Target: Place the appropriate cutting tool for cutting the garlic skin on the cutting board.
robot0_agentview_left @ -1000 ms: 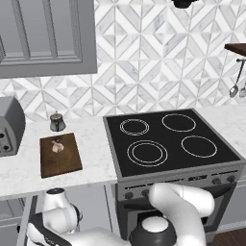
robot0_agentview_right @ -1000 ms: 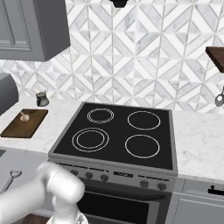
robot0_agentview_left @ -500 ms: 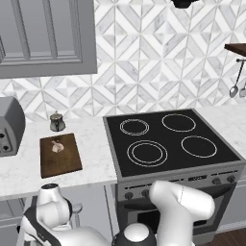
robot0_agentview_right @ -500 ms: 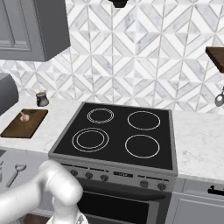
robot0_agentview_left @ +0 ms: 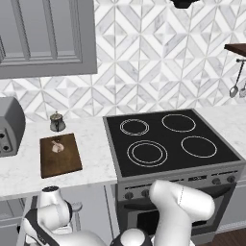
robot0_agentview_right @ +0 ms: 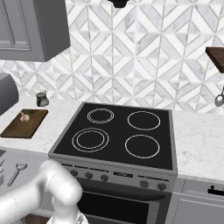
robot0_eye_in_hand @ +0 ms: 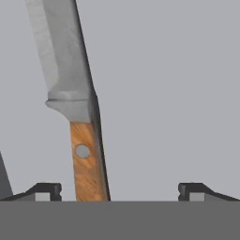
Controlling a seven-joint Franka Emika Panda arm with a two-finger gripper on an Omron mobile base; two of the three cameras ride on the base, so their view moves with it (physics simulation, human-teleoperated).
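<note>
Between the two dark fingers (robot0_eye_in_hand: pixel 47 191) in the hand view lies the slim knife (robot0_eye_in_hand: pixel 75 98), grey blade and orange-brown wooden handle with one rivet, on a flat grey surface. It sits close to the left finger, well apart from the right one, blade running away toward the upper left. Gripper (robot0_eye_in_hand: pixel 119 191) spread wide, fingers released, touching nothing; bare grey surface on the handle's right.

Dark brown rectangular wooden cutting board (robot0_agentview_left: pixel 60 154) lies flat on the white marble worktop (robot0_agentview_left: pixel 93 153), its near edge just short of the worktop's front edge. Small pale garlic bulb (robot0_agentview_left: pixel 56 146) rests on the board's far half; near half bare. Grey toaster (robot0_agentview_left: pixel 10 126) to the left, small dark pot (robot0_agentview_left: pixel 57 122) behind, black stove (robot0_agentview_left: pixel 168 144) to the right, each apart from the board.
</note>
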